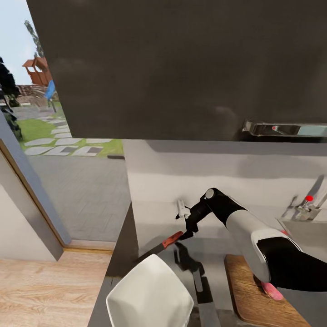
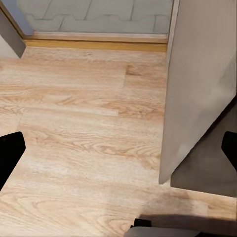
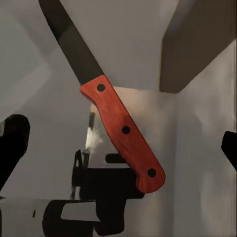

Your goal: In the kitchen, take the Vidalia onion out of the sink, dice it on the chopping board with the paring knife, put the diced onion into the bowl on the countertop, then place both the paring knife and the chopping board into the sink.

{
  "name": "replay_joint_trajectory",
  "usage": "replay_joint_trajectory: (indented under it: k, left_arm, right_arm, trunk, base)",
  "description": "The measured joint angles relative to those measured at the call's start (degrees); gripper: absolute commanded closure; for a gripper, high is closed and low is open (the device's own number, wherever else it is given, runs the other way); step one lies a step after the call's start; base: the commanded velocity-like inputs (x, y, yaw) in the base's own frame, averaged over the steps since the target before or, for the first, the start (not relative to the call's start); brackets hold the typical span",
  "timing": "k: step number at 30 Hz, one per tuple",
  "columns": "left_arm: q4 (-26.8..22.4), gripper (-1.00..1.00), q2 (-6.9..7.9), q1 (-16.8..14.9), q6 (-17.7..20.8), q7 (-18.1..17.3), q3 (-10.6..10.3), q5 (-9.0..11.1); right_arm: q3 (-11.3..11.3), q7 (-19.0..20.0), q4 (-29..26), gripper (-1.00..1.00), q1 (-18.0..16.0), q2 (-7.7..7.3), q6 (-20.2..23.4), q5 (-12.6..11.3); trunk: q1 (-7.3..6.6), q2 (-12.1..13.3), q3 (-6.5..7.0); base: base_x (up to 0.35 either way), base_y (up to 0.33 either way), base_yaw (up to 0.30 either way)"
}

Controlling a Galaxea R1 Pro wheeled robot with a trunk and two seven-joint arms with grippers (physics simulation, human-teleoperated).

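Where the head view opens, a dark wall cabinet point(image 1: 181, 68) takes the upper frame, with a pale backsplash wall point(image 1: 236, 181) under it. Left of that, an open doorway shows grey paving point(image 1: 77, 190), grass and stepping stones outside. Light wood floor point(image 1: 41, 290) runs along the near left; the left wrist view looks down on the same planks beside a grey cabinet side point(image 2: 202, 84).

Table point(image 1: 213, 259): grey, glossy, reflecting the arm. Sink point(image 1: 313, 227) at far right edge, only partly in frame, chrome tap with red knob point(image 1: 309, 198) above it.

Chopping board point(image 1: 254, 295): dark brown, flat on the table at lower right, partly under the right arm. A small pink piece point(image 1: 272, 290) lies on it (identity unclear).

Bowl point(image 1: 150, 295): white, glossy, at the near table edge, left of the board.

Right end effector point(image 1: 190, 228): open around the paring knife point(image 1: 159, 247), raised over the table between bowl and wall. Red handle with three rivets, dark blade slanting toward the left table edge.

Left end effector point(image 2: 118, 158): dark fingertips at the frame edges, spread wide, released, over the floor.
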Motion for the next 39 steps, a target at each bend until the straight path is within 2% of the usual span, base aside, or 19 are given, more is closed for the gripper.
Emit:
replay_joint_trajectory:
  k: [27, 35, 39]
  left_arm:
    - [0.0, -1.0, -0.02, 0.0, 0.0, 0.0, 0.0, 0.0]
    - [0.0, -1.0, 0.0, 0.0, 0.0, 0.0, 0.0, 0.0]
    - [0.0, -1.0, -0.03, 0.0, 0.0, 0.0, 0.0, 0.0]
  right_arm:
    - [0.1, 0.0, 1.1, -1.0, 0.0, 0.48, -0.2, 0.0]
    - [0.1, 0.2, 2.5, -1.0, 0.0, 0.73, -3.4, -0.1]
    - [0.1, 0.2, 2.9, -1.0, 0.0, 0.89, -3.7, 0.0]
  trunk:
    - [0.01, 0.0, -2.47]
    - [0.01, 0.0, -2.58]
    - [0.01, 0.0, -2.58]
  base:
    - [0.011, 0.0, 0.0]
    - [0.0, 0.0, 0.0]
    - [0.0, 0.0, 0.0]
